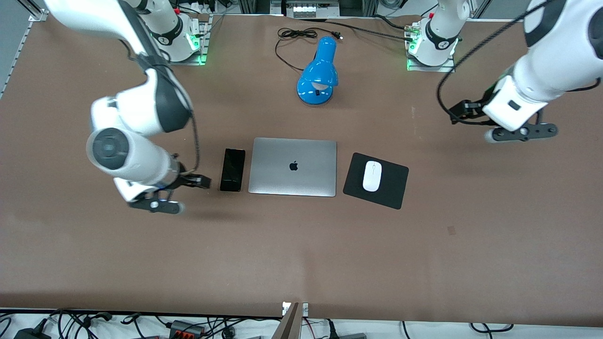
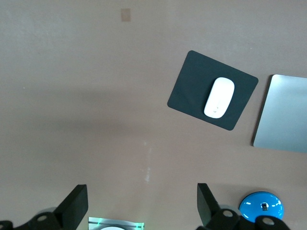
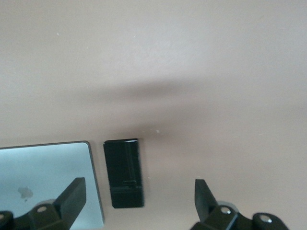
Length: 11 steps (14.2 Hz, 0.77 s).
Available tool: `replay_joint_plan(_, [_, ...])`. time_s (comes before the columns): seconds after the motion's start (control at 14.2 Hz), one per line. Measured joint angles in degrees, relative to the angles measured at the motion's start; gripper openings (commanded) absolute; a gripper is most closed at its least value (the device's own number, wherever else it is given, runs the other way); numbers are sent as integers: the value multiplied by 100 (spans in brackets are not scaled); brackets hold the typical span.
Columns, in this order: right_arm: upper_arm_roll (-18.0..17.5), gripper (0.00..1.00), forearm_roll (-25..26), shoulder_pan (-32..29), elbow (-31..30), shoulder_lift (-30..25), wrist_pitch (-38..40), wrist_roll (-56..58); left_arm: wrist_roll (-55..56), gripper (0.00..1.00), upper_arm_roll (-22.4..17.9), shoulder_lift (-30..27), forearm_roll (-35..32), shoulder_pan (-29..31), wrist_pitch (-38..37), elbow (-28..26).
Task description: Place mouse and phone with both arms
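Overhead, you see the phone (image 1: 232, 170) flat beside the laptop (image 1: 293, 166), the mouse (image 1: 371, 176) on its pad (image 1: 395, 188).

Left wrist: left end effector (image 2: 142, 207) spread, empty; mouse light, slick (pinch its flanks).

Right wrist: right end effector (image 3: 139, 201) spread, above the bench (image 3: 192, 62) beside the thin, rigid phone; take its long edges.

**Tabletop contents, front view**

Closed laptop (image 1: 292, 166) is laid centrally on the tabletop (image 1: 301, 254). Phone (image 1: 232, 170) is set just beside it, toward the right arm's end. Mouse (image 1: 371, 176) is placed on mouse pad (image 1: 394, 188), toward the left arm's end. Blue lamp (image 1: 319, 73) is positioned farther from the camera.
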<state>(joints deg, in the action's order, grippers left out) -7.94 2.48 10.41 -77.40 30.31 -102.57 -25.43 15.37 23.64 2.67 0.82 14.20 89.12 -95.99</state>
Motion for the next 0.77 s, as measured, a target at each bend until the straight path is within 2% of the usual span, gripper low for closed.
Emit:
replay_joint_plan(0.28, [10,100,3,-215,809,-21,685,203,-510,100,-17,0,44,355,286,24])
replay_joint_plan(0.49, [25,100,5,-455,1034,-151,865,383,-530,100,-102,-2,44,220,324,30])
replay_joint_plan(0.56, [28,100,6,-565,1046,-195,878,628,-528,100,-380,-4,44,-54,326,32])
replay_joint_plan(0.7, [38,100,8,-830,1066,-285,880,1149,-528,100,-1278,-6,44,-865,347,46])
replay_joint_plan(0.77, [41,100,8,-968,1074,-342,881,1322,-528,100,-1507,-4,45,-1051,385,46])
